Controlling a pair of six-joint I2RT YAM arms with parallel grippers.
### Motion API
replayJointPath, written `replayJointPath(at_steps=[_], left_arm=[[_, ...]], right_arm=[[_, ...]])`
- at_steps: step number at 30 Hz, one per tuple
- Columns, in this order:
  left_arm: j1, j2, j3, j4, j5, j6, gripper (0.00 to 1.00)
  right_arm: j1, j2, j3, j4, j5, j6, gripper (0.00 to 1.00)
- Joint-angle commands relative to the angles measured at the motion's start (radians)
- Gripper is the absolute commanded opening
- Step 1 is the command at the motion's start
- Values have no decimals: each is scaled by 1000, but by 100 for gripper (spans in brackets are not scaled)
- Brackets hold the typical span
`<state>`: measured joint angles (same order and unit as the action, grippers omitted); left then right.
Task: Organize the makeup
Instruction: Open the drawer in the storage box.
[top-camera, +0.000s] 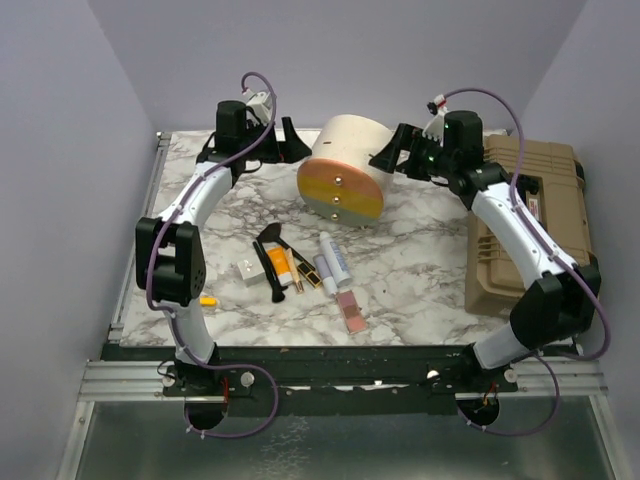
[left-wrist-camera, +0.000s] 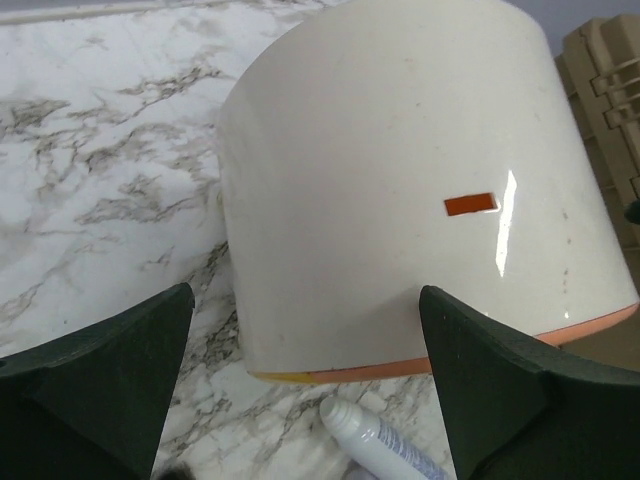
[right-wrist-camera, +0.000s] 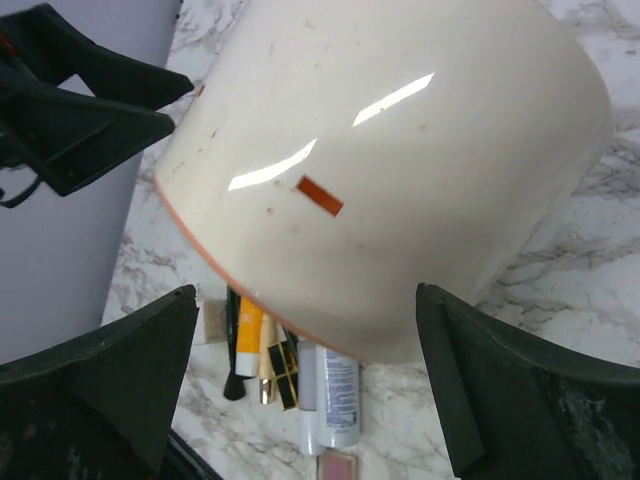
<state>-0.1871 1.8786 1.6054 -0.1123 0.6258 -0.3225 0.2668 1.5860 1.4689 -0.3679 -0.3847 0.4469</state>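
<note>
The makeup lies in a row on the marble table (top-camera: 420, 260): a white square compact (top-camera: 246, 270), an orange tube (top-camera: 277, 263), gold-black lipsticks (top-camera: 306, 268), white tubes (top-camera: 332, 262) and a pink palette (top-camera: 350, 312). My left gripper (top-camera: 290, 140) is open and empty at the left side of the cream cylindrical case (top-camera: 345, 150), which lies on its side. My right gripper (top-camera: 388, 155) is open and empty at the case's right side. In the left wrist view the gripper (left-wrist-camera: 305, 400) faces the case (left-wrist-camera: 400, 190), with a white tube (left-wrist-camera: 385, 445) below. In the right wrist view the gripper (right-wrist-camera: 305, 390) frames the case (right-wrist-camera: 400, 170), the orange tube (right-wrist-camera: 248, 335), the lipsticks (right-wrist-camera: 283, 370) and a white tube (right-wrist-camera: 340, 395).
A tan hard toolbox (top-camera: 530, 220) stands shut at the right edge, under the right arm. A black brush (top-camera: 270, 250) lies among the makeup. A small yellow-orange item (top-camera: 208, 300) lies near the left arm. Purple-grey walls close in the table at the back and sides.
</note>
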Motion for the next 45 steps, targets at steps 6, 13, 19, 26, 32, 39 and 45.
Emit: replayJointPath(at_steps=[6,13,19,26,32,39,45], left_arm=[[-52,-246,-226,-76,-211,55,95],[-160,-385,-398,35,-283,-69,94],[-261,-354,-394,82,-296,-101,92],[-337,-264,-325,108,-401,-131,88],[-355,-224,-295,109,-485,-143,77],[-350,-207,-236,108,-529,-106,67],[-349,-144,-188,99,-464,-144,46]], right_arm=[[28,-220,-258,223,-57,265,87],[51,-152,-266,223,-33,316,85],[54,-85,-251,218,-17,320,82],[52,1,-142,125,40,286,82],[54,-5,-165,169,24,300,82],[52,-17,-158,127,37,266,82],[53,-36,-197,146,44,282,83]])
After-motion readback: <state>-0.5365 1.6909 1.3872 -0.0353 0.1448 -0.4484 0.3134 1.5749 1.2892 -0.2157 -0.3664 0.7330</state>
